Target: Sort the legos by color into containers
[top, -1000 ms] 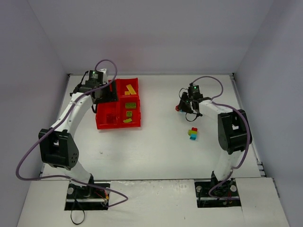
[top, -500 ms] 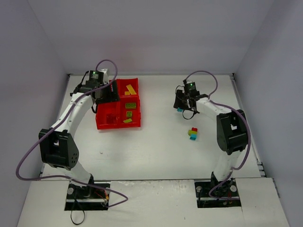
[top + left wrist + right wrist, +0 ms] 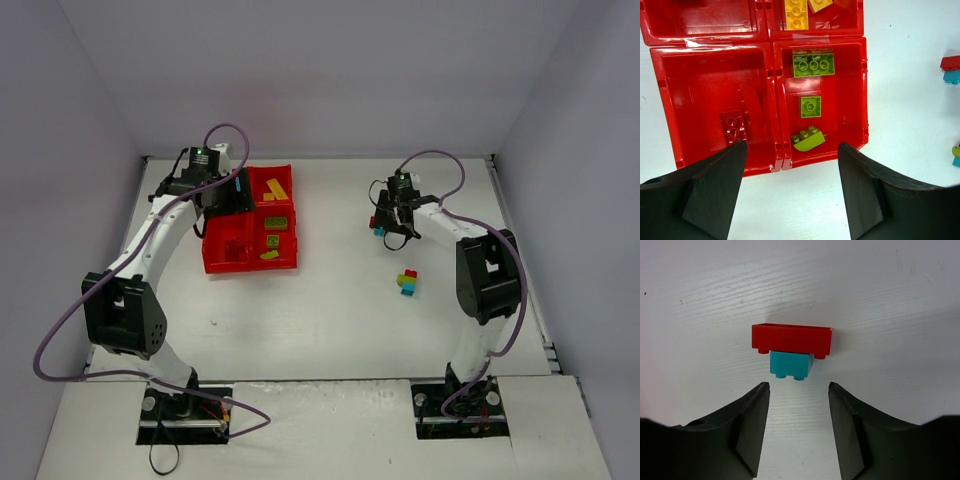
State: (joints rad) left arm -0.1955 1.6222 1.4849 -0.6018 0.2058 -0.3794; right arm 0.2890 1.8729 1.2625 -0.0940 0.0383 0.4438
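The red tray [image 3: 250, 268] has four compartments. In the left wrist view, the tray [image 3: 710, 75] holds three green bricks [image 3: 813, 65] in one compartment, yellow bricks [image 3: 796, 12] in the one behind it, and a red brick [image 3: 733, 125] in the near left one. My left gripper [image 3: 792, 146] is open and empty above the tray; it also shows in the top view [image 3: 232, 192]. My right gripper [image 3: 798, 385] is open, just short of a red-on-cyan clump [image 3: 791, 338] lying on the table. In the top view, that clump [image 3: 376, 226] lies beside the right gripper [image 3: 386, 216].
A second clump of red, green, yellow and cyan bricks [image 3: 408, 282] lies on the white table nearer the arms. Grey walls close in the table on three sides. The left wrist view shows both clumps at its right edge [image 3: 951, 69].
My right gripper has shifted a little left and towards the back, and the red-on-cyan clump now shows beside its fingers. The left gripper has barely moved.
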